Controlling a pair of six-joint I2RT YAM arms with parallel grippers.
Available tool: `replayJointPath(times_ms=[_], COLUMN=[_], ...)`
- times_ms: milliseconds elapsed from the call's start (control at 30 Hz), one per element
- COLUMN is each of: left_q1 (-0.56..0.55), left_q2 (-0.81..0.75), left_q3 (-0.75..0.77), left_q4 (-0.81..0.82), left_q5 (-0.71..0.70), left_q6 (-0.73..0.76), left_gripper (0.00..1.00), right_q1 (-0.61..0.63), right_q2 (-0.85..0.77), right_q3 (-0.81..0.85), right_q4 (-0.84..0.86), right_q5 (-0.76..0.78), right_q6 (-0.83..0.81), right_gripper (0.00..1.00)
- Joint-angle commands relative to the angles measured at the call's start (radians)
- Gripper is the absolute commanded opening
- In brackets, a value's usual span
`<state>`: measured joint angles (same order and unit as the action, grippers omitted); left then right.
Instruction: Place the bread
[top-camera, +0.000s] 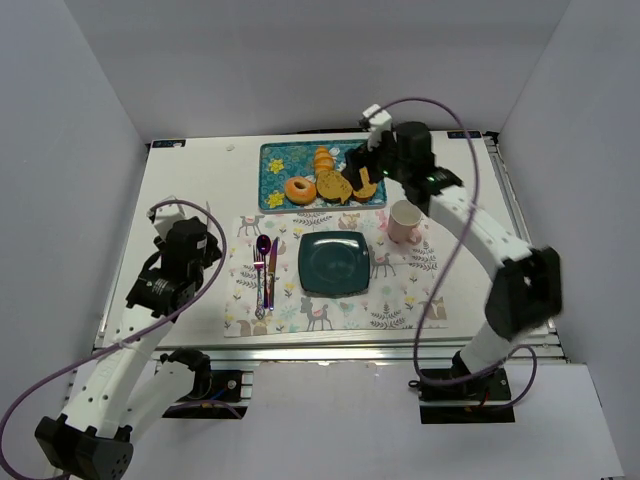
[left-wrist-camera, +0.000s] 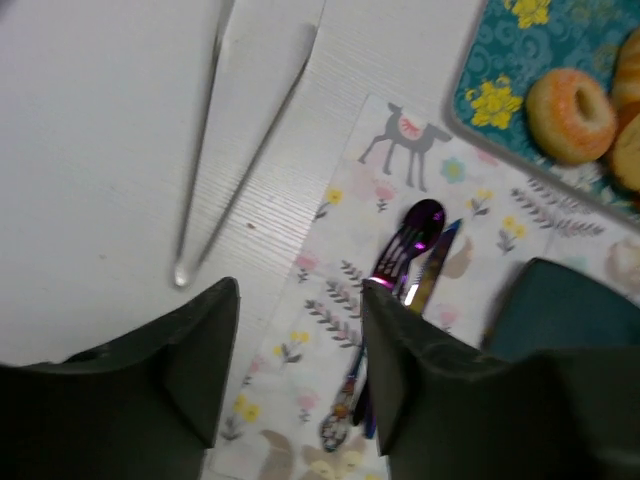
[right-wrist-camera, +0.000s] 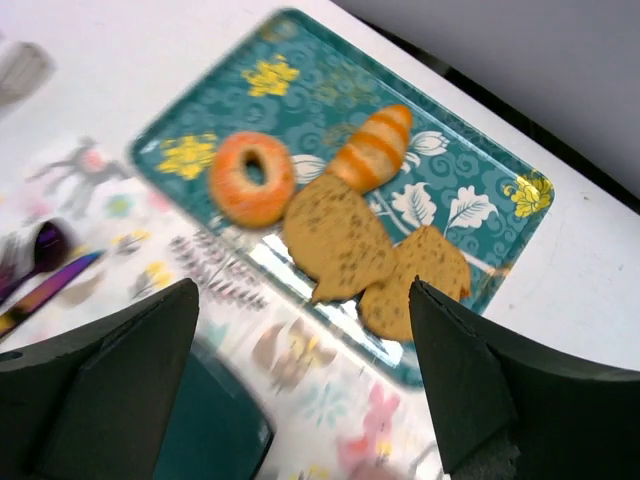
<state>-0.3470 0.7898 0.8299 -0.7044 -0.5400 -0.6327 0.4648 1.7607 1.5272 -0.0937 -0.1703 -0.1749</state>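
Bread (right-wrist-camera: 230, 195) rests on the teal tray (right-wrist-camera: 330, 90), perhaps touching toast (right-wrist-camera: 335, 240); right tool (right-wrist-camera: 302, 295) and left tool (left-wrist-camera: 300, 290) gape empty.

White table (top-camera: 200, 190) carries a teal tray (top-camera: 300, 155) and patterned placemat (top-camera: 400, 300).

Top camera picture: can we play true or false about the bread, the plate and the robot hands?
1. The bread ring lies on the blue flowery tray. True.
2. The dark plate has bread on it. False: nothing lies on the plate.
3. The right gripper is holding the bread ring. False: it is open over the tray and holds nothing.
4. The purple spoon lies to the left of the plate. True.
5. The pink cup stands on the tray. False: it stands off the tray, to the right of the plate.
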Motion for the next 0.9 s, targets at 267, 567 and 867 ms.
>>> replayJointPath(times_ms=[267, 567, 867], left_q1=[0.250, 0.460, 0.462], left_q2=[0.112, 0.429, 0.604], left_q3=[0.023, 0.080, 0.026], left_q4=[0.011, -0.001, 0.266], left_q5=[0.225, 0.382, 0.597], left_q6=[0.185, 0.384, 0.591], left_gripper=[0.15, 0.98, 0.94], right_q1=[-0.064, -0.074, -0.097], right_q2=[-0.590, -0.633, -0.629], right_q3=[-0.585, -0.621, -0.634], right_q4=[-0.023, -0.092, -0.063], right_q5=[-0.682, -0.638, -0.635], right_q6=[-0.440, -0.417, -0.374], right_gripper=[0.00, 0.70, 0.72])
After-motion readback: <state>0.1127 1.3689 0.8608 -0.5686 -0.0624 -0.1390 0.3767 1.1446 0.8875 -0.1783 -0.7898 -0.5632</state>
